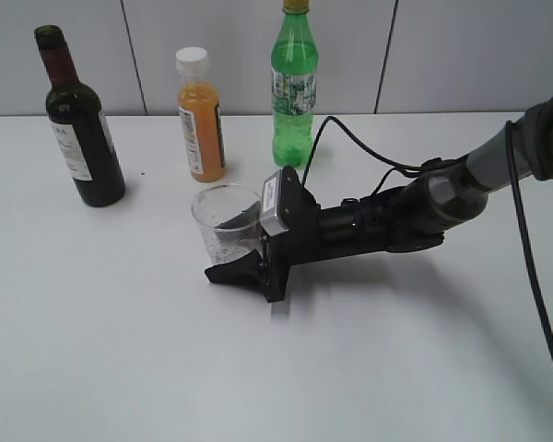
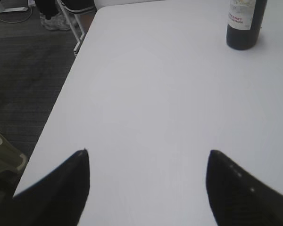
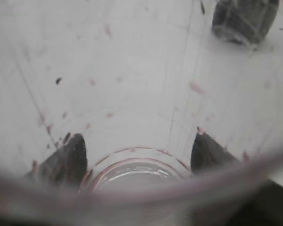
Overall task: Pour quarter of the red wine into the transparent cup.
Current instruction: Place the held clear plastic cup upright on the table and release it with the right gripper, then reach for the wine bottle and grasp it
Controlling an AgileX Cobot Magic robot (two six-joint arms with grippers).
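**Fingers flanking an unfilled cup**

Fingers of the left gripper [image 2: 148, 188], low in its wrist frame, are standing apart over bare white table [image 2: 146, 103]. At upper left in the exterior frame, the dark glass wine bottle [image 1: 81, 124] is standing upright, the red wine apparently unpoured. At centre, the right gripper [image 1: 249, 262] is bracketing the transparent cup [image 1: 227, 224], a ribbed, tapered tumbler showing only reddish specks; whether it is gripping is unclear.
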